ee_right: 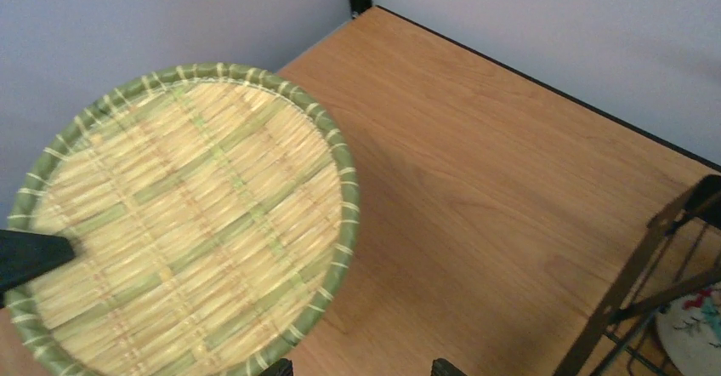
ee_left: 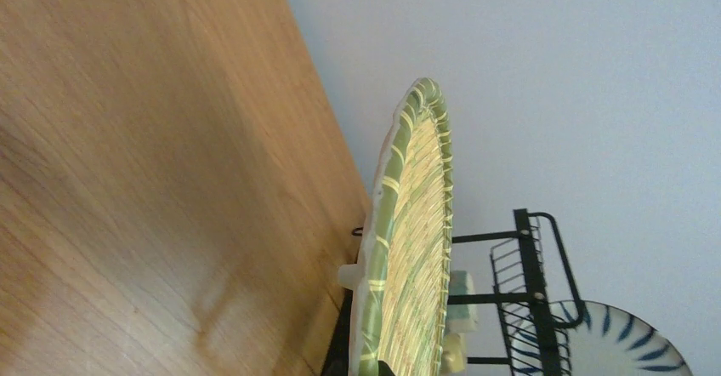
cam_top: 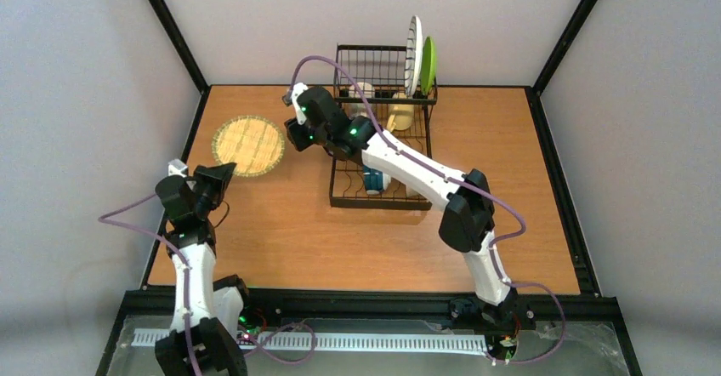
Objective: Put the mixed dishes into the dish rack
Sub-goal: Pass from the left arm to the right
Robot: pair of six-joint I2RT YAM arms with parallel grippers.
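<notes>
The tan woven plate [cam_top: 247,145] is at the table's left, raised on a tilt with a shadow beneath it [ee_right: 183,223]. My left gripper [cam_top: 223,174] is shut on its near rim; one finger [ee_right: 30,253] lies over the weave, and the plate shows edge-on [ee_left: 408,240]. My right gripper [cam_top: 293,131] is open and empty just right of the plate's rim, its fingertips [ee_right: 446,366] over bare wood. The black wire dish rack [cam_top: 422,142] holds a striped plate [cam_top: 413,53] and a lime-green plate [cam_top: 428,64] upright, a cream mug [cam_top: 361,95], a yellow mug [cam_top: 401,114] and a teal-and-white cup [cam_top: 372,179].
The right arm [cam_top: 417,172] stretches across the rack's front half. Black frame posts [cam_top: 170,27] and grey walls close the table's back and sides. The rack's corner bars [ee_right: 646,274] stand at the right of the right wrist view, with a white flowered dish [ee_right: 693,333] behind them.
</notes>
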